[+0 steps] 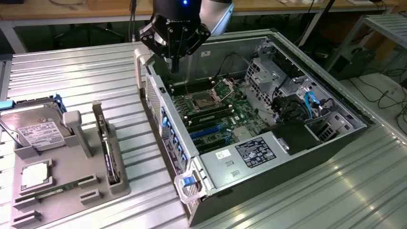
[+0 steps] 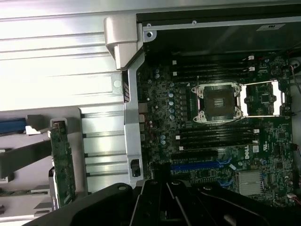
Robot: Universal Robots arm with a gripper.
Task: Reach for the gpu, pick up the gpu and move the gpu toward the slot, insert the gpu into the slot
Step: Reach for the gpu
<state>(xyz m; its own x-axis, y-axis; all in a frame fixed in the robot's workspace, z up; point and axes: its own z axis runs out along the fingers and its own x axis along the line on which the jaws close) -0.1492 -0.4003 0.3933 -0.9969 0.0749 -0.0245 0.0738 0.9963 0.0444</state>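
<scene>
We see the black robot gripper [image 1: 173, 66] with its fingers drawn together and nothing between them. It hangs above the upper rim of the open grey computer case [image 1: 330, 143], over the edge of the green motherboard [image 1: 239, 102]. The gpu, a thin flat dark card with a narrow silver bracket at one end [image 1: 106, 150] [image 2: 62, 165], stands on edge in a grey plastic holder [image 1: 95, 188] on the ribbed metal worktop [image 1: 83, 71]. It is at the exterior view's left of the case, well apart from the gripper. A boxy silver hard drive with a white label [image 1: 35, 129] sits in the same holder. The long narrow blue slot [image 1: 205, 131] [image 2: 197, 165] lies on the motherboard inside the case, with no card in it.
</scene>
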